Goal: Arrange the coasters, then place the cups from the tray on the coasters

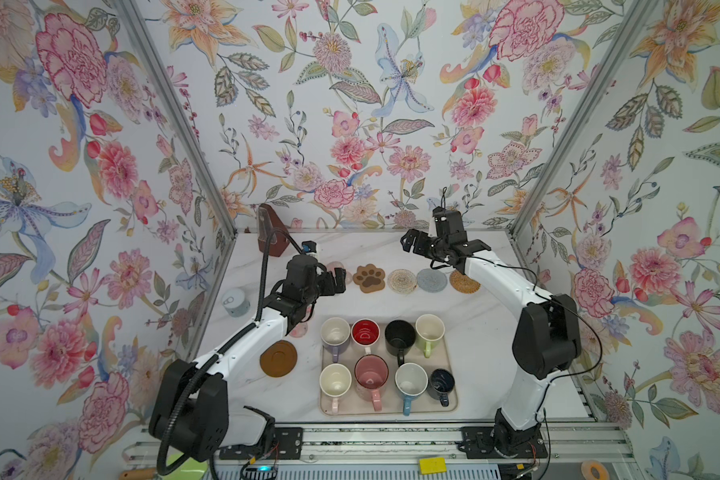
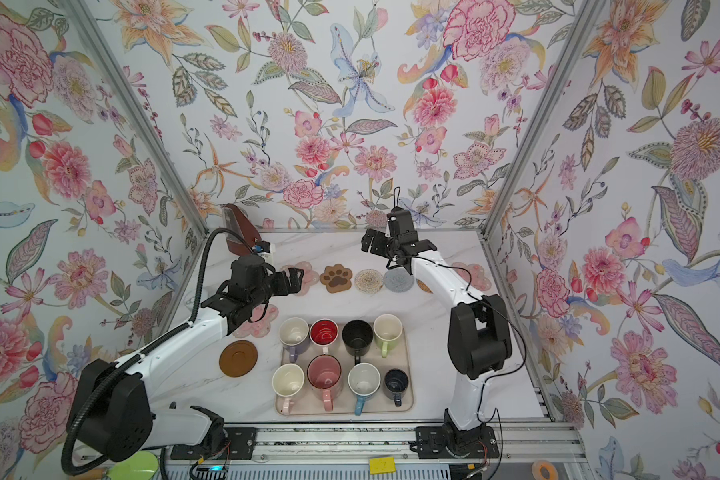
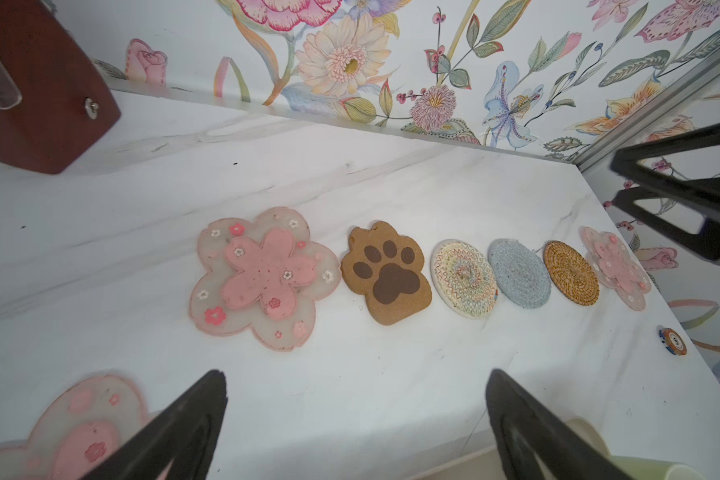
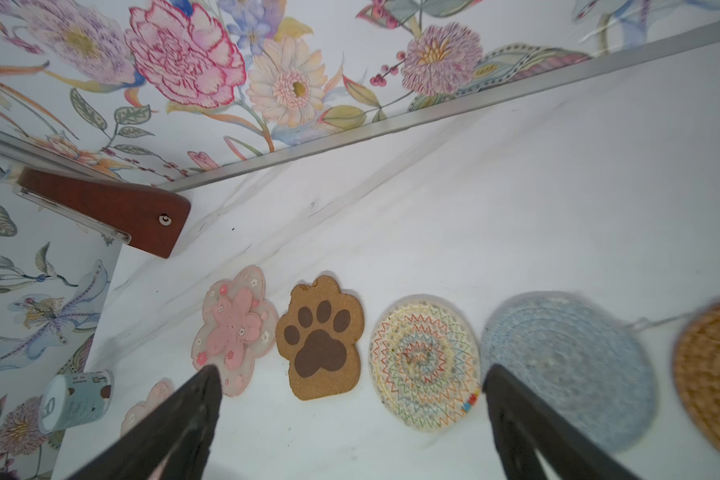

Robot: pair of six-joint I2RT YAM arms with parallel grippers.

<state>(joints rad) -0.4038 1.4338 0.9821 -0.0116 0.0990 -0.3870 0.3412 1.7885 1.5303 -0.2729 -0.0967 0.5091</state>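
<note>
Still loose: brown disc [image 1: 278, 358] lies flat just left of the tray [image 1: 453, 405], lower centre-left in both top views. Pink flower coaster [image 2: 260, 328] sits just above it, partly under the left arm. Both lie below-left of the left gripper [image 1: 336, 281], behind its tips. Round, so no axis matters. Left arm is nearer. Left gripper and right gripper [image 1: 410, 243] are spread and empty.

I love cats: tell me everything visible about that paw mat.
The paw coaster is a flat, tan, cork-like mat cut as a paw, with dark brown pads on top. It lies on the white table in the far row, between a pink flower coaster and a cream woven round. Nothing rests on it.
</note>
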